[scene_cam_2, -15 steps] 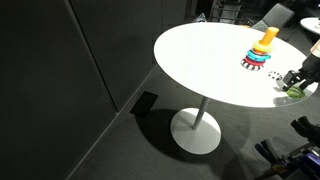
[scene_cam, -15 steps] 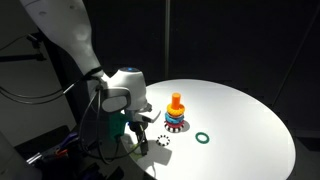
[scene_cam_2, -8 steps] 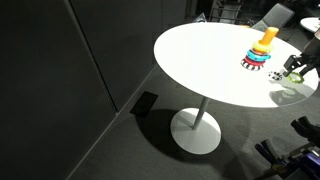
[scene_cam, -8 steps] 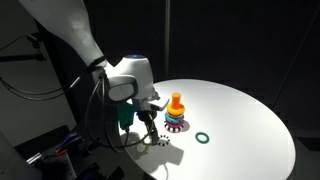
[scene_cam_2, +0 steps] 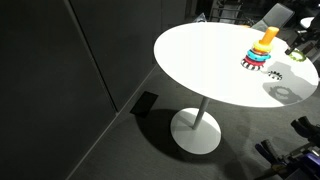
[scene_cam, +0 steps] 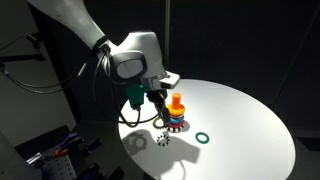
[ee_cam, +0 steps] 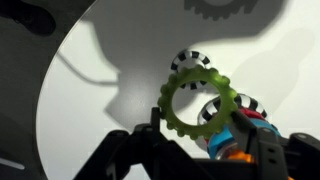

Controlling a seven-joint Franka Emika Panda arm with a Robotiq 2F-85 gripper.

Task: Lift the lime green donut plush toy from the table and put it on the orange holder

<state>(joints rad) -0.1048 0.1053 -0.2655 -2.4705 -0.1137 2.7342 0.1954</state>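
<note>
My gripper [scene_cam: 157, 108] is shut on the lime green donut plush toy [ee_cam: 176, 118] and holds it in the air above the white table [scene_cam: 235, 120]. It hangs beside the orange holder [scene_cam: 177, 101], a little to its side. The holder has colourful rings [scene_cam: 175, 123] around its base and also shows in an exterior view [scene_cam_2: 268, 37]. In the wrist view the lime ring fills the middle between my fingers [ee_cam: 198, 128], with the holder's stack [ee_cam: 243, 135] below and behind it. In an exterior view my gripper [scene_cam_2: 301, 46] sits at the frame edge.
A black-and-white speckled ring [scene_cam: 163, 138] lies on the table under my gripper; it also shows in the wrist view [ee_cam: 195, 62]. A dark green ring [scene_cam: 203, 138] lies past the holder. The table edge is close behind my arm.
My gripper has risen from the table surface with the lime green ring in it and moved toward the orange holder. The other rings have not moved.
</note>
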